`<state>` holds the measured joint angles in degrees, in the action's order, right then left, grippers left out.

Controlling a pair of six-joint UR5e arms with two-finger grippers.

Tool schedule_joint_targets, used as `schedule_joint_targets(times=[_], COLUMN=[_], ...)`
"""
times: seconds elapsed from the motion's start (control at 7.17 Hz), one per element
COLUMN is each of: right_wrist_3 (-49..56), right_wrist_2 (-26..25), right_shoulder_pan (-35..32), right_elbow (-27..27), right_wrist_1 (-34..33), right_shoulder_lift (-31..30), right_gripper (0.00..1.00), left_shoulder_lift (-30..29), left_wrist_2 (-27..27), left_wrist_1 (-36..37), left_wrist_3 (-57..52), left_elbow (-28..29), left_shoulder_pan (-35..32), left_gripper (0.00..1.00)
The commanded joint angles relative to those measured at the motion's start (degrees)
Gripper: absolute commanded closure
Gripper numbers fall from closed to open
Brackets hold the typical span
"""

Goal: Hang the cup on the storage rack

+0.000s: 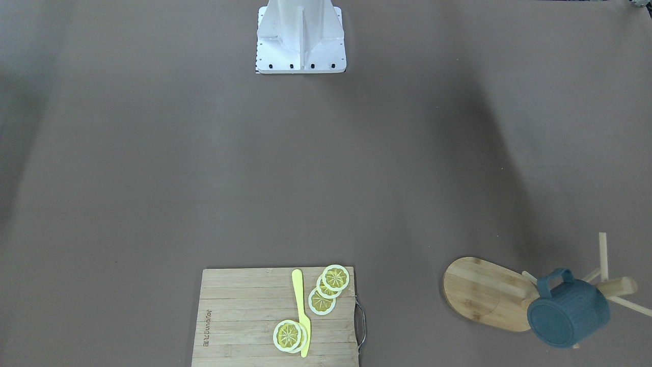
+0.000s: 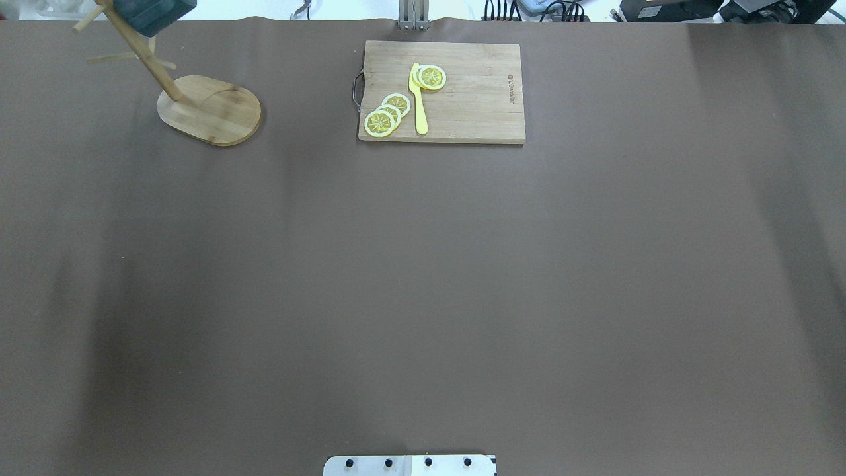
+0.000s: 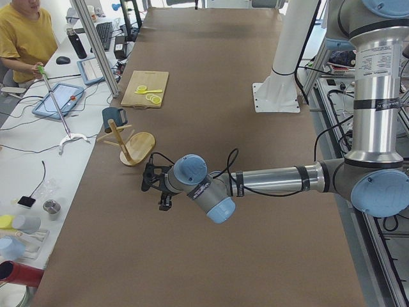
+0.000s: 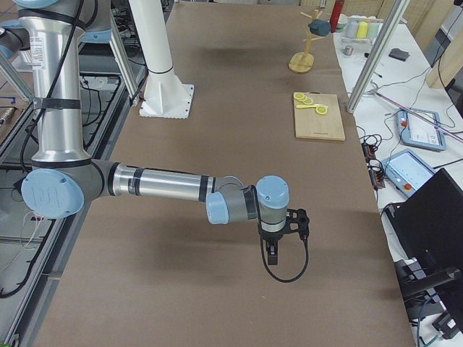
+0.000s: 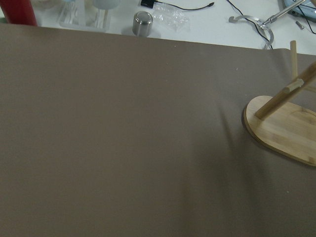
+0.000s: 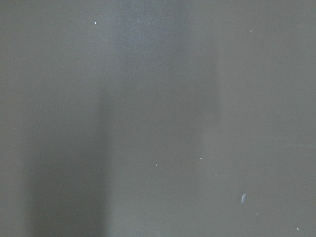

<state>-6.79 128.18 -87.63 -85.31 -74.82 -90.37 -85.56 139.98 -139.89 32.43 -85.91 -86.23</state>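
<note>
Left fingers (image 3: pixel 149 182) over worktop (image 1: pixel 326 178), right fingers (image 4: pixel 270 254) likewise; apart or together, cannot tell for either. Ahead of left fingers, near: rack (image 1: pixel 479 293), upright. Cup (image 1: pixel 568 311) hung by handle on a peg, clear of worktop. Farther on: cutting board (image 1: pixel 239 316), lemon slices (image 1: pixel 336 278), yellow knife (image 1: pixel 300 300).

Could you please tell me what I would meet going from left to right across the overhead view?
Light wooden mug tree → grey metal handle of the slatted wooden cutting board → three fanned yellow lemon slices → yellow plastic knife.
</note>
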Motion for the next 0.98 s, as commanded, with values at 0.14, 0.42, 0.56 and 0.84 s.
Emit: schedule_joint_targets(times=[0.14,0.42,0.56,0.84], right_wrist_3=[1.9,1.9,2.0,2.0], right_wrist_2=[2.1,2.9,3.9,4.3], right_shoulder_pan=[-0.5,-0.8,-0.8,-0.9], right_elbow=[1.2,1.3,1.2,1.2], right_wrist_1=[-0.1,0.0,0.0,0.1], right_shoulder_lift=[-0.6,-0.6,-0.7,-0.6], right_gripper=[0.0,0.0,0.0,0.0], left_shoulder_lift=[3.1,4.6,4.7,6.1], left_wrist_2=[4.1,4.4,4.0,-1.8], left_wrist_1=[11.2,13.6,17.1,17.4], left_wrist_3=[-8.9,-8.9,-9.1,-18.4], left_elbow=[-2.9,-4.9,-6.7,-6.8], left_shoulder_pan=[0.6,0.7,1.9,2.4], left_gripper=[0.01,0.01,0.01,0.01])
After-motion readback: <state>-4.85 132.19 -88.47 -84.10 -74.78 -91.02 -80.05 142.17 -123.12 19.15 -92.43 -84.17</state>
